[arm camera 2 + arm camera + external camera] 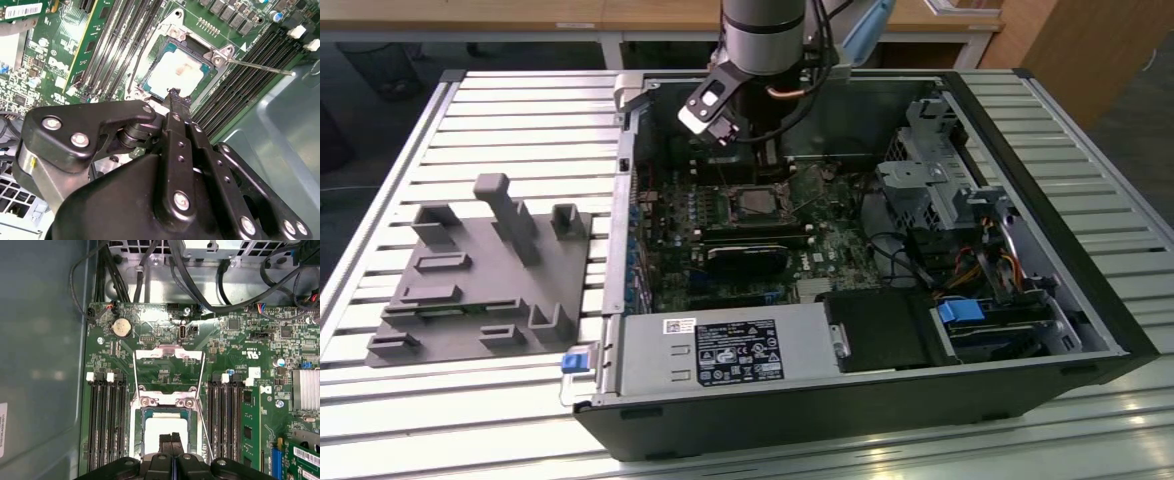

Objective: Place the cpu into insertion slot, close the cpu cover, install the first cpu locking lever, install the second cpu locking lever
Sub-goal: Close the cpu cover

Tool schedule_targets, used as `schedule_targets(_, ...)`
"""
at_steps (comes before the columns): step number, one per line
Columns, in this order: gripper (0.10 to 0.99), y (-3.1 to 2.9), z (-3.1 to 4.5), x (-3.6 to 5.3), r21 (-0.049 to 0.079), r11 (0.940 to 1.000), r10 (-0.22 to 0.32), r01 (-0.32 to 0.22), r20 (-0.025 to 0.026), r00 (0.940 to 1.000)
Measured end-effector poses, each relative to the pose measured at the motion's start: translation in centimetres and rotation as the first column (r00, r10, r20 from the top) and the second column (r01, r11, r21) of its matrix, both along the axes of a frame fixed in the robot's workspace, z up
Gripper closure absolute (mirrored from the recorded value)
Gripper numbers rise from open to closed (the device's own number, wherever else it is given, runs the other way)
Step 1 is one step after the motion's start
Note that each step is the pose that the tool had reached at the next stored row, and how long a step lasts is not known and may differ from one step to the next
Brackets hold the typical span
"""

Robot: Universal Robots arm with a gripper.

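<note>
The cpu [165, 426] [179, 72], a pale square chip, lies flat in the insertion slot [136, 432] [156, 55] [754, 203] on the green board. The cpu cover [170, 354] stands open, swung back from its hinge, and the board shows through its window. Thin wire locking levers [202, 390] [260, 66] stick out unlatched beside the socket. My gripper [171, 439] [173, 93] [750, 172] is shut with nothing between its fingers. Its tips hover just over the cpu's near edge. I cannot tell whether they touch it.
Long black memory slots [106, 415] [227, 415] flank the socket. Black cables [200, 295] run along the case wall beyond the board. A power supply [720, 350] and a drive cage [947, 175] fill the case. A grey fixture [480, 270] sits outside, on the exterior view's left.
</note>
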State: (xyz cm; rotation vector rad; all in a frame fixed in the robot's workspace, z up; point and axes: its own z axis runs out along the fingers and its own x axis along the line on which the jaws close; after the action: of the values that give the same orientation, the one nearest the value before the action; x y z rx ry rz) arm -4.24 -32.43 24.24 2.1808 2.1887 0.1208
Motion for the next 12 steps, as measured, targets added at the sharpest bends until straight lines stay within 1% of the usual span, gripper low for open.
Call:
schedule_targets(3,0.98,0.0,0.19,0.02,0.0,1.0,0.0,0.0,-0.0001,1.0)
schedule_targets(6,0.98,0.0,0.8,0.02,0.0,1.0,0.0,0.0,0.0,1.0)
schedule_targets(9,0.98,0.0,1.14,0.05,0.0,1.0,0.0,0.0,0.0,1.0)
schedule_targets(10,0.98,0.0,1.14,0.14,0.002,1.0,0.0,0.0,-0.0002,1.0)
schedule_targets(12,0.98,0.0,1.14,0.56,0.007,1.0,0.0,0.0,-0.0027,1.0)
